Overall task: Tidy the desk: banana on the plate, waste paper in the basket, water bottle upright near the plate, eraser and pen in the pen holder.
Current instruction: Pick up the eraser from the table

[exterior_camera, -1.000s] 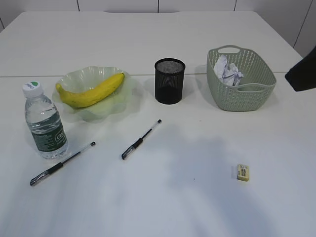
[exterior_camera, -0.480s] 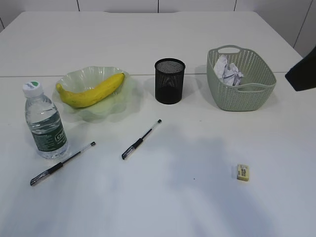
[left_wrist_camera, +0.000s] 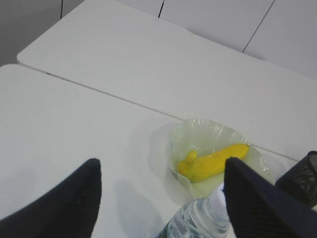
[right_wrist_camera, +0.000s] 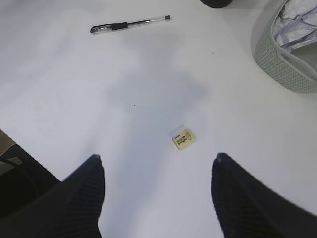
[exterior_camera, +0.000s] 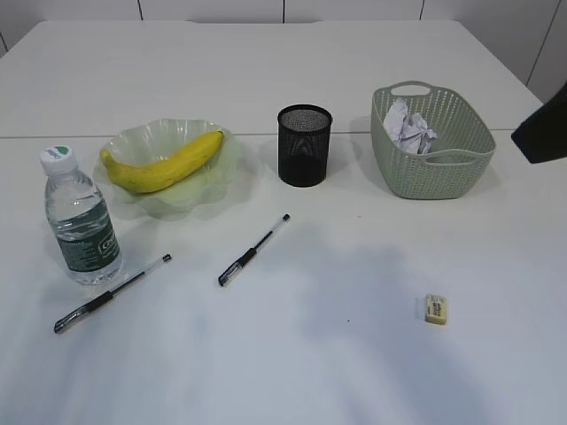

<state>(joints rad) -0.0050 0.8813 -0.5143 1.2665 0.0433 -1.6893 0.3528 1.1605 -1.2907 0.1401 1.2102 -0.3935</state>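
We see a white surface [exterior_camera: 372, 354] carrying everything, plain and matte, with soft grey shadows lying across its near half. A thin seam [exterior_camera: 221, 135] runs straight across it from side to side, splitting the near slab from a far slab. Behind the far edge stands a pale wall [exterior_camera: 354, 9] of panels divided by thin dark vertical lines. In the right wrist view a dark brown patch [right_wrist_camera: 10, 158] shows beyond the surface's corner.

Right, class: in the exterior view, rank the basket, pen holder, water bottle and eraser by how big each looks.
1. Basket, clearly the largest.
2. Water bottle, though it sits nearer the camera, which enlarges it.
3. Pen holder, farther back, so its rank against the bottle is unsure.
4. Eraser, by far the smallest.
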